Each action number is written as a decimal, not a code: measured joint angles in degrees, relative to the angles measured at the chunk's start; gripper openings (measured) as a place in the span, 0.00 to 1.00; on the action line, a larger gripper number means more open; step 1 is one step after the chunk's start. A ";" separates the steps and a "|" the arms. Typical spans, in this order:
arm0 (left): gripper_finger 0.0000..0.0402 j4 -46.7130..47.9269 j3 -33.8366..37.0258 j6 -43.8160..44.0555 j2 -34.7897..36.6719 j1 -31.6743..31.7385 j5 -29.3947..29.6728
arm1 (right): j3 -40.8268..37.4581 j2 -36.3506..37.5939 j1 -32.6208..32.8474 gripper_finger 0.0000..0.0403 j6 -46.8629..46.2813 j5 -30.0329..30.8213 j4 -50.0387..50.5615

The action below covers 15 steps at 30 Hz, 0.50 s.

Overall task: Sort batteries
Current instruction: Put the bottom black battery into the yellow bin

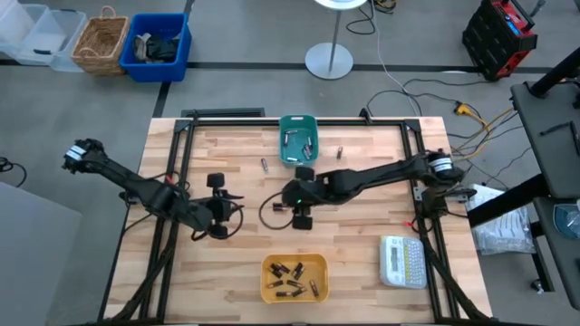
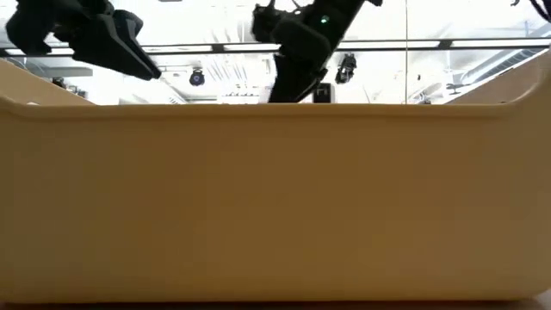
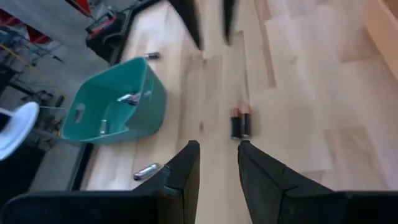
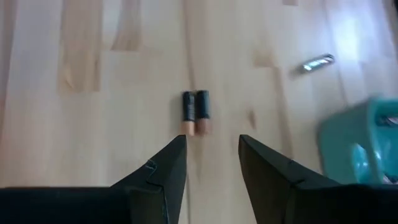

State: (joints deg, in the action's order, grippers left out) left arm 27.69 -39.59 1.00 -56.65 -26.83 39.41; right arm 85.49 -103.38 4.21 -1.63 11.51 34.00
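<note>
Two dark batteries with brown ends (image 3: 240, 122) (image 4: 195, 112) lie side by side on the wooden table, between my two grippers. My left gripper (image 3: 217, 146) (image 1: 237, 201) is open and points at them from the table's left. My right gripper (image 4: 212, 138) (image 1: 283, 197) is open and points at them from the right. Neither gripper touches them. The green bin (image 1: 298, 139) at the far middle holds silvery batteries. The yellow bin (image 1: 294, 277) at the near middle holds several dark ones. Single silvery batteries (image 1: 264, 165) (image 1: 340, 151) lie on the table left and right of the green bin.
A white label-maker (image 1: 403, 261) sits at the near right. The yellow bin's wall (image 2: 275, 207) fills the low view, and the arms and the ceiling show above it. Black frame rails (image 1: 181, 154) run along the table's left, right and far sides.
</note>
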 joint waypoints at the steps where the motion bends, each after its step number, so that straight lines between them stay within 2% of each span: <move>1: 0.22 0.10 0.00 -0.17 0.22 0.00 0.34 | 0.89 -1.22 0.38 0.34 0.50 -0.03 0.04; 7: 0.22 2.80 0.00 -0.51 2.51 0.00 0.47 | 5.39 -7.64 1.66 0.34 0.94 -0.05 -0.17; 15: 0.22 3.91 0.00 -1.17 5.56 0.00 0.68 | 7.71 -13.38 1.66 0.38 0.81 -0.03 -0.20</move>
State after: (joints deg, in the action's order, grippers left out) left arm 31.61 -39.59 -0.17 -51.09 -26.83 40.08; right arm 93.19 -116.76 5.87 -0.82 11.49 33.80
